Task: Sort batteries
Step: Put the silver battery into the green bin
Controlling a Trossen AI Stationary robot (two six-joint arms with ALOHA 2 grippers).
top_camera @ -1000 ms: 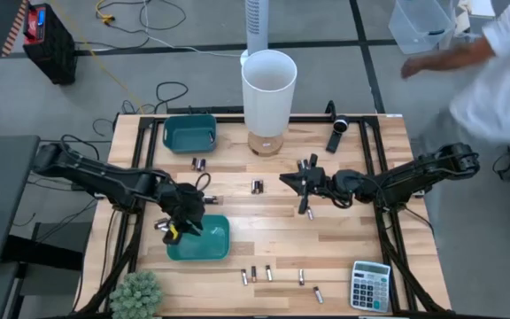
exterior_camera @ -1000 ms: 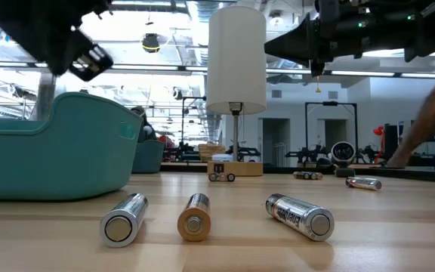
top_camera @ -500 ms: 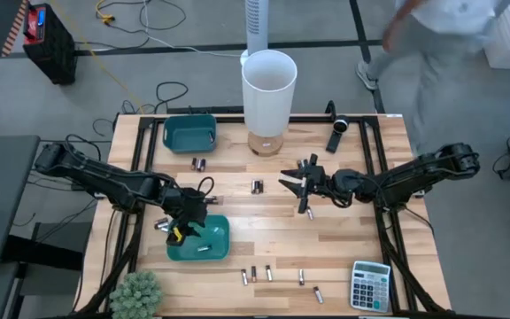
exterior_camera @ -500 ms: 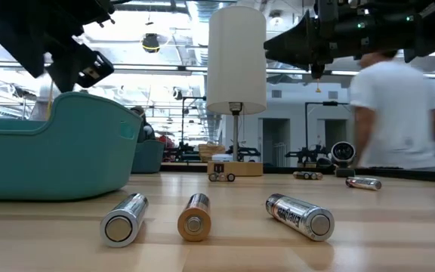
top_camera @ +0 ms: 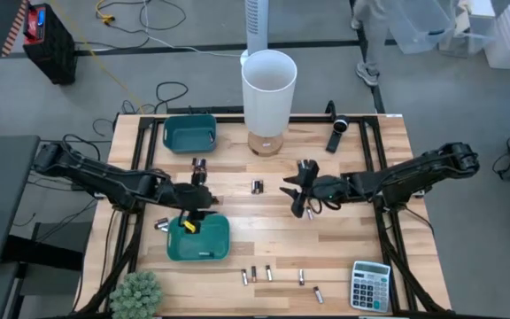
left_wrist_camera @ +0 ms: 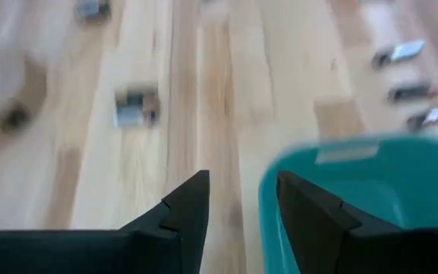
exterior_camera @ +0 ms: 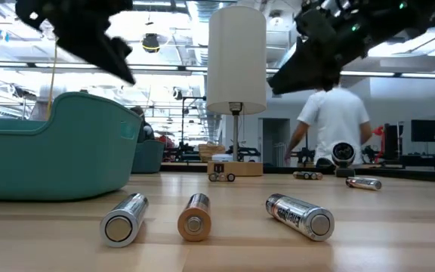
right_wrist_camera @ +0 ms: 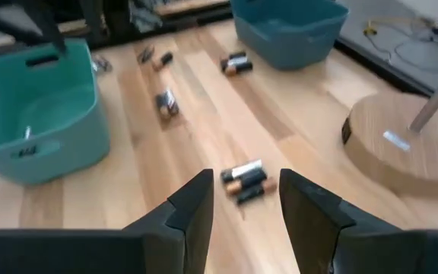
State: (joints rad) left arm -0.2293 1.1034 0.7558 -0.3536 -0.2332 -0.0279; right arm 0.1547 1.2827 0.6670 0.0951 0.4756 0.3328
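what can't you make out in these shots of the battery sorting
- Near teal bin, low view: its wall hides the contents.
- Batteries by the front edge, high view: too small to read type.
- Batteries, left wrist view: motion blur.
- Person, high view: cut off by top edge.

bare wood mid-table [top_camera: 264,226], lamp [top_camera: 268,89] blocking the far edge

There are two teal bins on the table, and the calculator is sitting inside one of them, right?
Not quite. There are two teal bins, but the calculator sits on the bare table, at the corner far from both. The high view shows it.
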